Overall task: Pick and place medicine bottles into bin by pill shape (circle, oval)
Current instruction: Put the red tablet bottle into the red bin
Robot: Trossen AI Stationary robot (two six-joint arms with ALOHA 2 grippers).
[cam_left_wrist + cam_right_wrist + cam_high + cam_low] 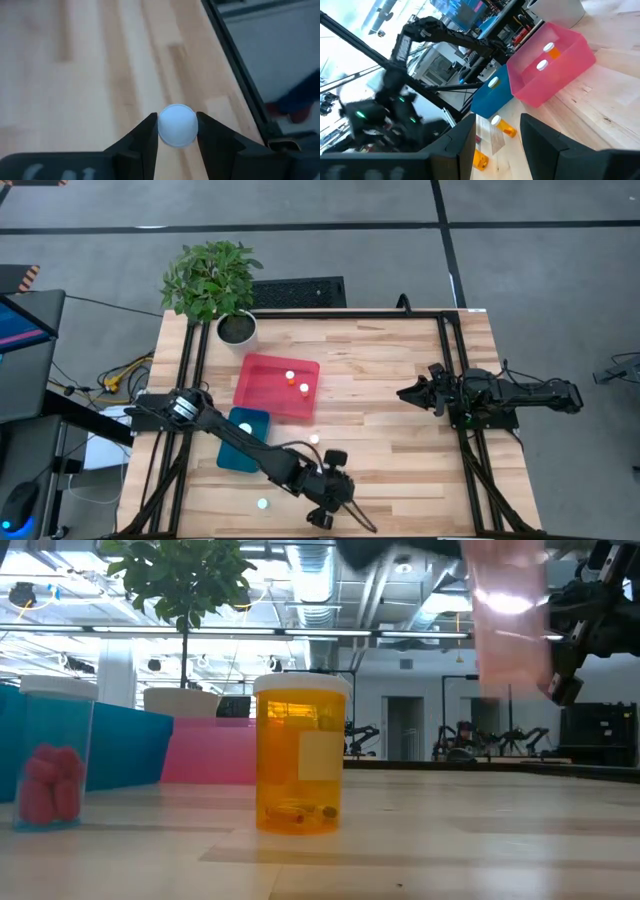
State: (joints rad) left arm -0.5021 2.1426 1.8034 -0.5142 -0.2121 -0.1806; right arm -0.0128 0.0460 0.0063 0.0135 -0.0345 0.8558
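over table, bottle btwn left fingers

My dark left gripper pinches a white-capped bottle. I see an orange bottle, a pink bin, a blue bin, pale wood table.
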